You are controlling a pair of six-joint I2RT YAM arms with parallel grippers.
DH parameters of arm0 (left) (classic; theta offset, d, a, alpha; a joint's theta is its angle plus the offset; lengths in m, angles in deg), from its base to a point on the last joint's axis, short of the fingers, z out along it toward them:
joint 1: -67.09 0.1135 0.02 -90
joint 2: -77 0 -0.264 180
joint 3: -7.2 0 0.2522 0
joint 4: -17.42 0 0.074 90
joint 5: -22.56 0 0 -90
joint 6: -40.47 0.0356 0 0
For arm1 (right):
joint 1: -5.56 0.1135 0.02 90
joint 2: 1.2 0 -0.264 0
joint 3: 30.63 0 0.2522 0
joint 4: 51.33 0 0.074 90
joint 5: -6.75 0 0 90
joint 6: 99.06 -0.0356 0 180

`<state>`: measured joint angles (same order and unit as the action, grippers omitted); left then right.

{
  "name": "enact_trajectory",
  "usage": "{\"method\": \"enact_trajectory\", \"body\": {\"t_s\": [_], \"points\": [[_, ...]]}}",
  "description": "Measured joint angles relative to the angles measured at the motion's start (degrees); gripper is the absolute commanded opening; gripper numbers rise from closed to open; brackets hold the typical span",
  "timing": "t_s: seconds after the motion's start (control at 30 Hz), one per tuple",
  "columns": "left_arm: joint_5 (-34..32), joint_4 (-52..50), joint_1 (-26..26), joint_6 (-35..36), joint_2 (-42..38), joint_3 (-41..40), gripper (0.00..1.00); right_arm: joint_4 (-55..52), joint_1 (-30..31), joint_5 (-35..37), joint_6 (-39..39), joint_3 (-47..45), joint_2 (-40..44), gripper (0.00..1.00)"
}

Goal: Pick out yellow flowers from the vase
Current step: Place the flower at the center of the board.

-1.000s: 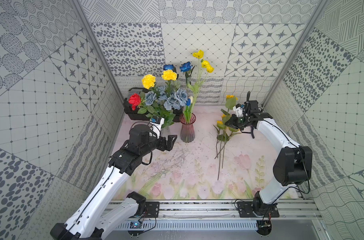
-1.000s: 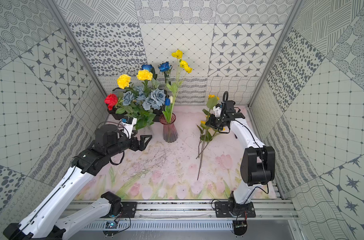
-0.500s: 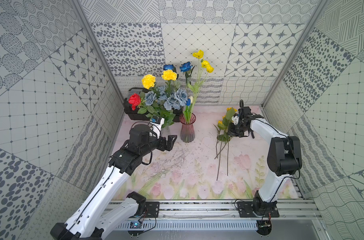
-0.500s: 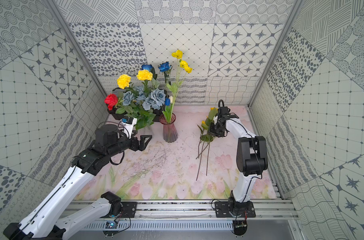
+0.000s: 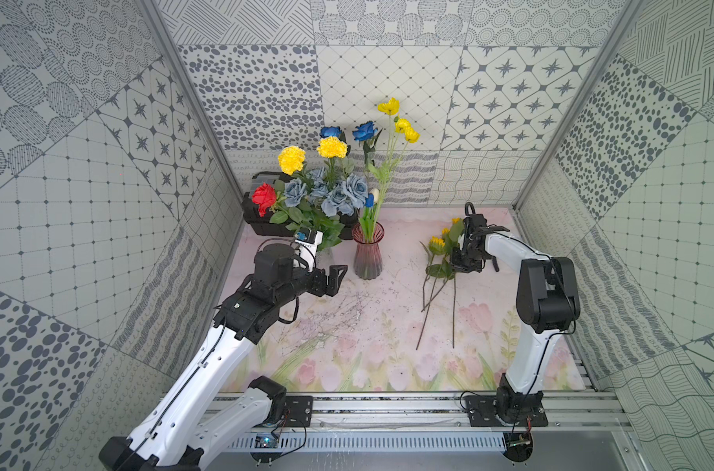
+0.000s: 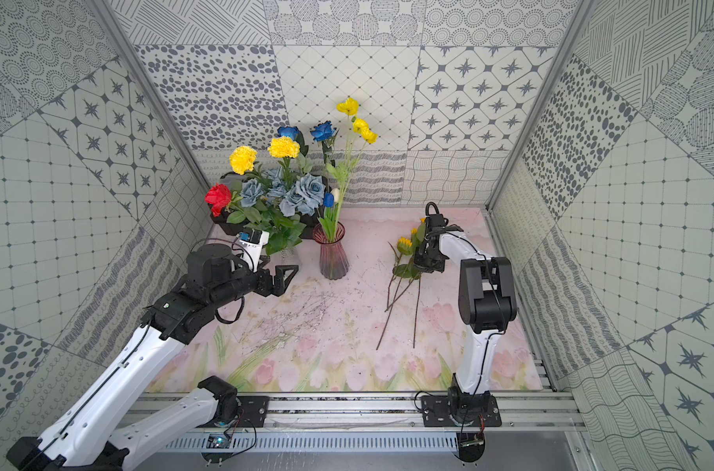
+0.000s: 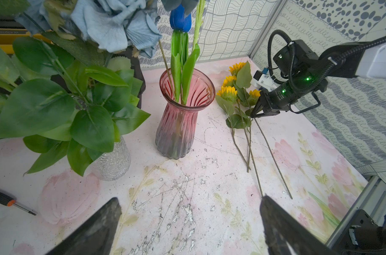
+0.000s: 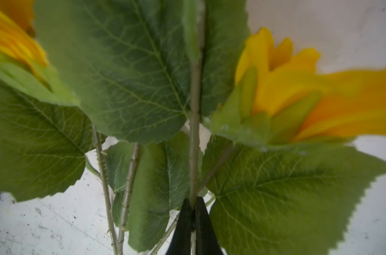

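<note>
— Where the right gripper [image 8: 193, 205] narrows to its two black wedge tips, what sits between them?

— One thin, ridged green sunflower stem [image 8: 195, 136]. The tips are pressed together on it. Broad, veined, saw-edged leaves and soft orange-yellow petals crowd round the pinch. In both top views that gripper is right of centre, tips down among the sunflowers [image 5: 437, 244]. They lie on the tabletop [image 5: 347, 326], their long bare stems trailing toward the lower edge.

— And the tabletop itself?

— Pale pink, printed with tulips, scuffed and scratched in the middle.

— The left gripper [image 7: 190, 198]?

— Its matte black fingers [image 7: 95, 227] stand spread wide with nothing between them. It is left of centre and faces the pink glass vase [image 7: 178, 128], which is ribbed, flared at the lip and narrow at the waist.

— Any other yellow blooms?

— Two ruffled yellow carnations [image 5: 292, 159] stand upper left of centre. They top a bunch of grey-blue fabric roses [image 5: 339, 195] and a red flower [image 5: 263, 195] over a pebbled clear vase [image 7: 115, 163]. Thin-petalled yellow poppies [image 5: 404, 127] crown a tall stalk rising from the pink vase, top centre.

— What differs from a second ago?

— The right gripper is lower in the frame and closer to the leaves. Its arm's black elbow [image 5: 547, 293] has swung up and inward. The left arm [image 5: 224, 359] and both vases are where they were.
</note>
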<state>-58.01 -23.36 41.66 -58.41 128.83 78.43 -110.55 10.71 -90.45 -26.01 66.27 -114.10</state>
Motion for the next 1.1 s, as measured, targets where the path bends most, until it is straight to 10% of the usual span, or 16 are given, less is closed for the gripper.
{"method": "enact_trajectory", "body": {"t_s": [0.3, 1.1], "points": [[0.00, 0.00, 0.00, 0.00, 0.13, 0.00, 0.98, 1.18, -0.13, -0.37, 0.02, 0.52, -0.07, 0.43], [-1.31, 0.04, 0.00, 0.00, -0.11, -0.22, 0.98, 6.03, 2.16, -1.16, -0.26, -4.20, 26.86, 0.85]]}}
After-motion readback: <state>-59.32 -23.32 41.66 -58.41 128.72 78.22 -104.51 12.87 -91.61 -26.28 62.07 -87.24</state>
